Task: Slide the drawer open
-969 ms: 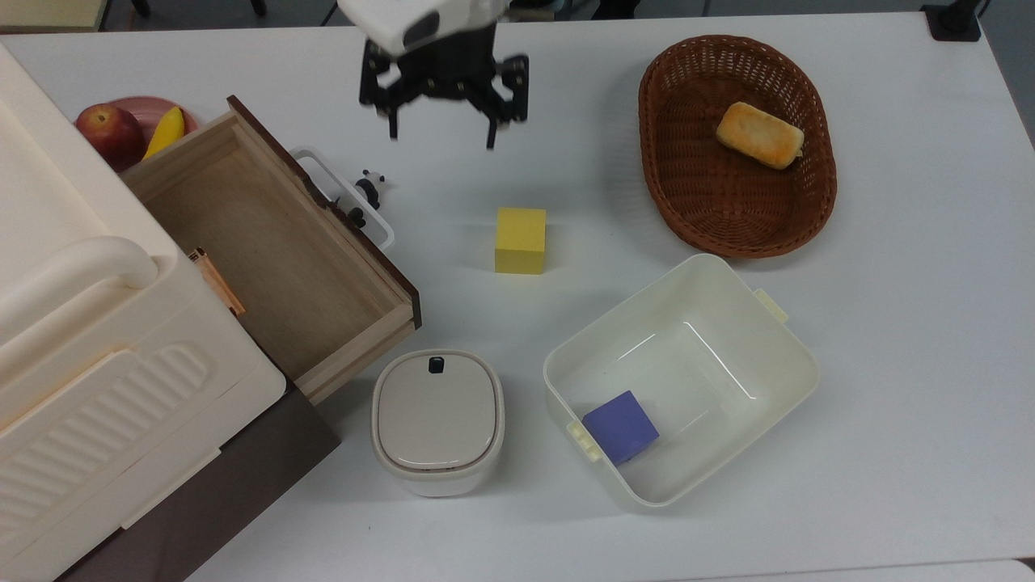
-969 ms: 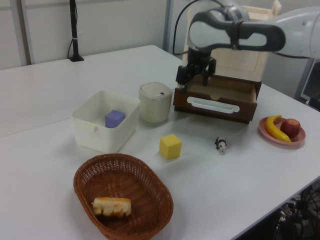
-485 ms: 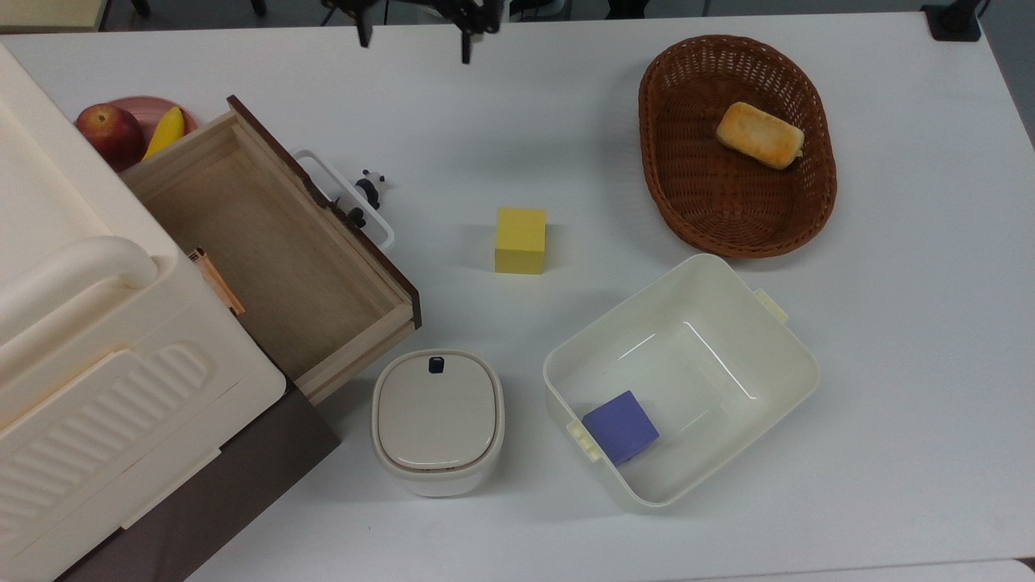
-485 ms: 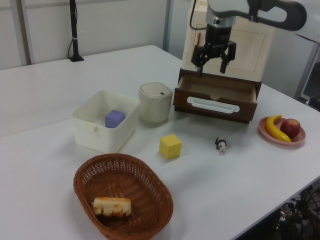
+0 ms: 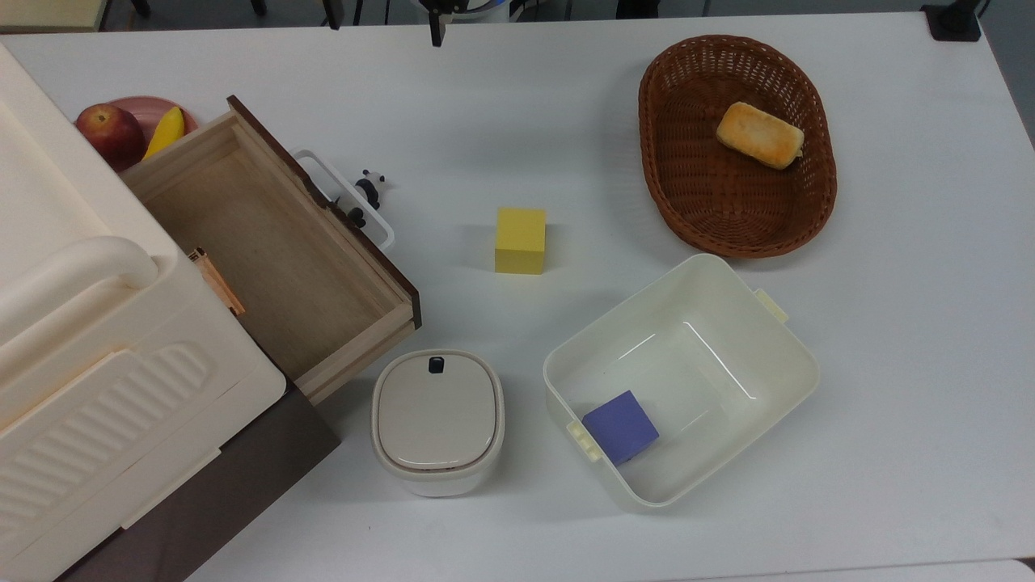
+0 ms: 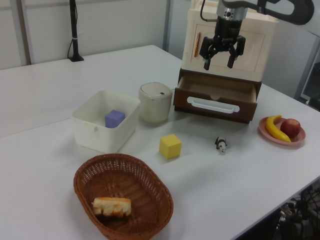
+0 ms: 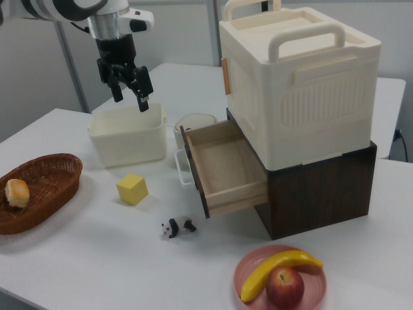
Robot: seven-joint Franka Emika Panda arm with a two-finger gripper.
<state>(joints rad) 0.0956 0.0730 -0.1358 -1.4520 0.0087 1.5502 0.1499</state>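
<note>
Top view: drawer (image 5: 275, 242) pulled out from under the cream cabinet (image 5: 97, 364), empty, white loop handle (image 5: 348, 198) facing the yellow cube (image 5: 521, 240).

Left view: hand (image 6: 223, 54) up in the air in front of the drawer (image 6: 218, 96), fingers spread wide, nothing held.

Right view: hand (image 7: 127, 87) spread open, hanging high in the air, well clear of the drawer (image 7: 226, 168); panda figurine (image 7: 178, 227) on the desk (image 7: 97, 258) near the handle.

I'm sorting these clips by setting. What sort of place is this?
Probably a robotics lab or test room, not a home: a robot arm's gripper hangs above a white table laid out with props, such as a yellow block, a wicker basket and an open drawer.
</note>
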